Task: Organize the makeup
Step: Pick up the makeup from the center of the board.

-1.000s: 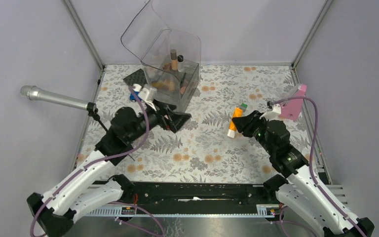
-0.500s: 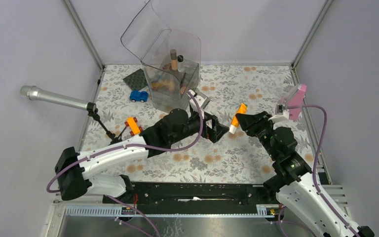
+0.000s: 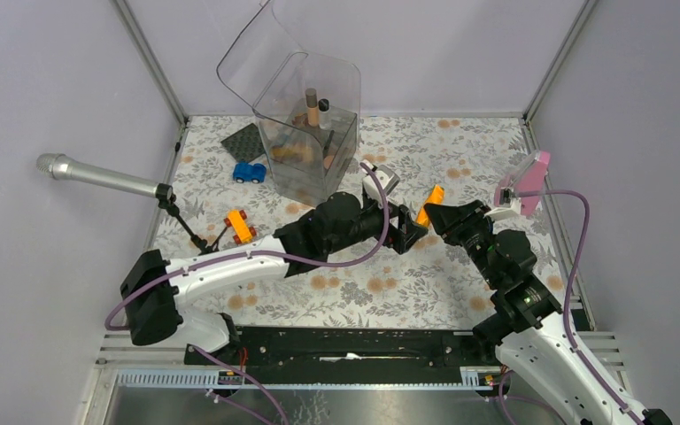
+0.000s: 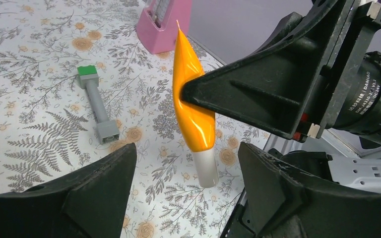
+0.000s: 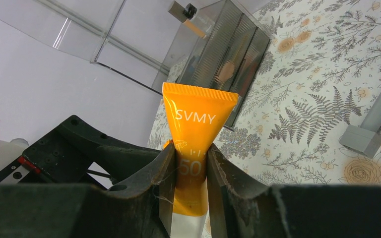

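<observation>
My right gripper (image 5: 189, 168) is shut on an orange tube (image 5: 198, 119) marked "SVMY 50", held above the floral mat with its white cap (image 4: 206, 166) pointing down. The same orange tube (image 3: 431, 196) shows mid-table between the two arms. My left gripper (image 4: 186, 151) stands open, one jaw on each side of the cap and neither touching it. A grey tube with a green cap (image 4: 96, 106) lies flat on the mat beyond. The clear organizer box (image 3: 310, 133) at the back holds several upright makeup items.
A silver microphone (image 3: 97, 177) on a stand juts in from the left. A blue toy car (image 3: 249, 172), an orange toy car (image 3: 239, 226) and a dark textured plate (image 3: 243, 142) lie left of the box. A pink object (image 3: 524, 181) sits at the right edge.
My left arm swung from the clear box rightwards to the orange tube, and its jaws narrowed a little. The right gripper lifted the tube slightly and kept hold.
</observation>
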{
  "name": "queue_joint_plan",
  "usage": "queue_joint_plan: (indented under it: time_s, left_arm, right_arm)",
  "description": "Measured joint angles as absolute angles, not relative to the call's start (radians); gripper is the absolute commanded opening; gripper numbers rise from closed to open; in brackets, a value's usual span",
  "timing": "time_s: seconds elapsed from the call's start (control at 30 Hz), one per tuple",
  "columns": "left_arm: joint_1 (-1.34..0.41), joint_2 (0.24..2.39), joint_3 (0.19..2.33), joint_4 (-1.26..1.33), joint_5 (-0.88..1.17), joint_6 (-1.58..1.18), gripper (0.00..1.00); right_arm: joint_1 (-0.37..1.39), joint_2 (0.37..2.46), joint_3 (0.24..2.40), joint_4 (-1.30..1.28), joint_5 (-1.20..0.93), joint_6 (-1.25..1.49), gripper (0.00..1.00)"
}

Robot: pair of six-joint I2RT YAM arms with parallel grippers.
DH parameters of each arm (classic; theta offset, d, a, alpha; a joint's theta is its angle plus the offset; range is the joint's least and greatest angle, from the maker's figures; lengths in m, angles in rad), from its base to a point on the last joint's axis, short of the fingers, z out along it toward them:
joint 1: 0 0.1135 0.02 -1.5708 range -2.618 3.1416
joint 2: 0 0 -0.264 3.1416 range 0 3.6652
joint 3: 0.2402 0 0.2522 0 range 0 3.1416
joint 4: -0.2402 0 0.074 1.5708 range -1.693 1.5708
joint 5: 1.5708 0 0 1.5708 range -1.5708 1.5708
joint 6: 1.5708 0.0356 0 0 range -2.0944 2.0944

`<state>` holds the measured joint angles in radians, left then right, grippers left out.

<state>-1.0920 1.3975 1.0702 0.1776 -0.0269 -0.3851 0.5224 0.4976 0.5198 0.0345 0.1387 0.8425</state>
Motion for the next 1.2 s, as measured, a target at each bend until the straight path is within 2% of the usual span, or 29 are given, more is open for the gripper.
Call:
queue_joint_plan:
  time_s: [0.17,0.33,0.5,0.6,0.67,0.7,0.73,0.77,0.83,0.93,1.07,1.2]
  left_arm:
    - [-1.097,1.436,1.092,0.179,-0.014,-0.386,0.67]
    - [-1.102,1.470,1.105,0.174,0.010,-0.388,0.61]
    - [-1.106,1.477,1.107,0.170,0.016,-0.388,0.45]
    - [-1.106,1.477,1.115,0.166,0.015,-0.383,0.29]
    - [-1.106,1.477,1.122,0.165,0.014,-0.383,0.19]
    - [-1.106,1.477,1.124,0.162,0.012,-0.384,0.14]
    - [-1.106,1.477,1.126,0.160,0.011,-0.382,0.07]
    - [-1.106,1.477,1.126,0.159,0.011,-0.380,0.01]
    - [-1.106,1.477,1.126,0.159,0.010,-0.380,0.00]
    - [-1.106,1.477,1.126,0.159,0.004,-0.377,0.00]
    - [-1.106,1.465,1.113,0.162,-0.002,-0.382,0.00]
    - [-1.099,1.406,1.063,0.180,0.012,-0.402,0.00]
  right_arm:
    - [0.522,0.498,0.520,0.035,0.138,0.842,0.33]
    - [0.522,0.500,0.520,0.035,0.136,0.842,0.33]
    - [0.522,0.500,0.520,0.034,0.128,0.842,0.35]
    - [0.522,0.500,0.520,0.033,0.121,0.843,0.38]
    - [0.522,0.500,0.520,0.034,0.119,0.843,0.43]
    - [0.522,0.500,0.521,0.035,0.119,0.843,0.50]
    - [0.522,0.500,0.522,0.034,0.119,0.843,0.65]
    - [0.522,0.500,0.524,0.034,0.118,0.844,0.73]
    - [0.522,0.499,0.526,0.031,0.113,0.840,0.80]
    - [0.522,0.490,0.531,0.012,0.114,0.830,0.84]
    - [0.522,0.450,0.537,-0.013,0.117,0.808,0.84]
    - [0.522,0.395,0.538,-0.017,0.117,0.773,0.78]
